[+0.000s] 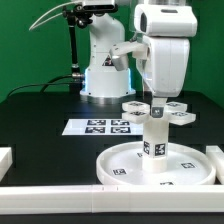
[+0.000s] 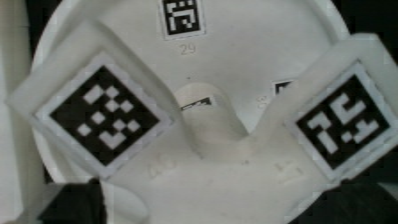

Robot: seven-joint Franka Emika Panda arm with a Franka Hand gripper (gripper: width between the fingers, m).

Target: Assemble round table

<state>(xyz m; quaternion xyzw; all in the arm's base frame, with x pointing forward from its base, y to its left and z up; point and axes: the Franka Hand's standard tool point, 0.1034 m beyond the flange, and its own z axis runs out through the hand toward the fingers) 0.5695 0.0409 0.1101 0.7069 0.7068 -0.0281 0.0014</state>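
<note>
The round disc [image 1: 125, 168] lies flat near the front of the table, and the short cylinder leg [image 1: 156, 140] stands upright on its hub. The cross-shaped foot [image 1: 150, 111] sits on top of the leg, its tagged arms spread out. My gripper [image 1: 152, 98] hangs straight down over the middle of the foot with its jaws wide, and I see nothing clamped between them. In the wrist view the foot [image 2: 214, 120] fills the picture, close up, with two tagged arms showing. My fingertips show at the bottom corners there.
The marker board [image 1: 98, 127] lies behind the disc, toward the robot base [image 1: 105, 75]. Straight white border bars run along the front [image 1: 90, 196], at the exterior view's left [image 1: 5, 160] and at its right [image 1: 216, 155]. The tabletop is black.
</note>
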